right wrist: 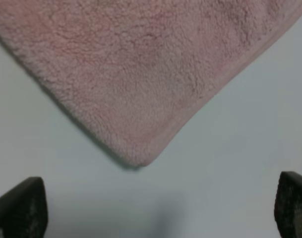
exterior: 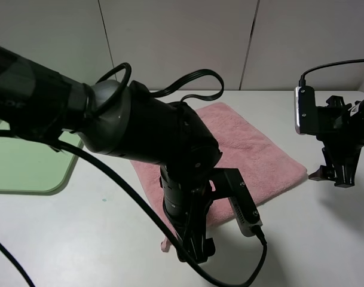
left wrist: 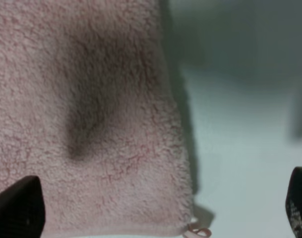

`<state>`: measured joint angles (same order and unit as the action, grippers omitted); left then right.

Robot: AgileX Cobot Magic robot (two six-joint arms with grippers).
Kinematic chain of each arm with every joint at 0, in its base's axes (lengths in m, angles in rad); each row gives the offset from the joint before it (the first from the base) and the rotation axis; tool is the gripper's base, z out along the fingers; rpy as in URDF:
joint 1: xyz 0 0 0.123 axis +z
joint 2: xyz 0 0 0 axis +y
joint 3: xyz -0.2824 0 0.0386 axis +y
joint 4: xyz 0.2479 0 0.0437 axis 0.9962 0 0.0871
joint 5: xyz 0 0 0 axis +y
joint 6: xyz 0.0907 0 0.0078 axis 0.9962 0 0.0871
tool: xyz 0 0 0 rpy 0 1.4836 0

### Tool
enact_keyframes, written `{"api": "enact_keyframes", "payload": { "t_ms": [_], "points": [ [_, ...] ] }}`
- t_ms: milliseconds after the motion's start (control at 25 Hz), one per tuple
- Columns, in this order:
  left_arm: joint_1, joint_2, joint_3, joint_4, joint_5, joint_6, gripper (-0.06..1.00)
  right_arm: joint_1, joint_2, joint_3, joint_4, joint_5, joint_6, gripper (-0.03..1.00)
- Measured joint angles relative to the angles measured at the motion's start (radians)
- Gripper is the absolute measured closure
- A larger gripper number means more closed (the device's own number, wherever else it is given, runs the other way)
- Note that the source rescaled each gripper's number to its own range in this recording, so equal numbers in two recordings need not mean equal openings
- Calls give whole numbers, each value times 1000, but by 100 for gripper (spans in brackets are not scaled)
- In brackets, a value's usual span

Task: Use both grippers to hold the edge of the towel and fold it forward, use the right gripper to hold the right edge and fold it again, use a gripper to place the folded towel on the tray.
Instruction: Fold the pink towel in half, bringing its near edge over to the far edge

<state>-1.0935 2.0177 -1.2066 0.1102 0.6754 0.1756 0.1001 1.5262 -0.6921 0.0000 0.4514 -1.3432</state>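
White table, grey wall behind. Towel lies flat mid-table, tray well left. Left gripper over near corner, right gripper beside right corner; both jaws wide, empty. Towel looks soft, light, floppy; likely sags. Best pinch hem at near corners.

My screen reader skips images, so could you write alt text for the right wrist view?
A corner of a fluffy pink towel lies flat on a pale table, pointing toward the open right gripper, whose two black fingers sit wide apart, off the towel.
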Motion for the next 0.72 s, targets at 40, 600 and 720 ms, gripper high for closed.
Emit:
{"api": "enact_keyframes", "payload": {
  "t_ms": [40,600,720],
  "points": [
    [0,2,0,2,4,0,-2,0,0,0,0,-1,0,-3],
    [0,78,0,28,22,0,-1,0,28,0,0,-14,-2,-3],
    [0,78,0,28,22,0,-1,0,60,0,0,-15,-24,-3]
  ]
}}
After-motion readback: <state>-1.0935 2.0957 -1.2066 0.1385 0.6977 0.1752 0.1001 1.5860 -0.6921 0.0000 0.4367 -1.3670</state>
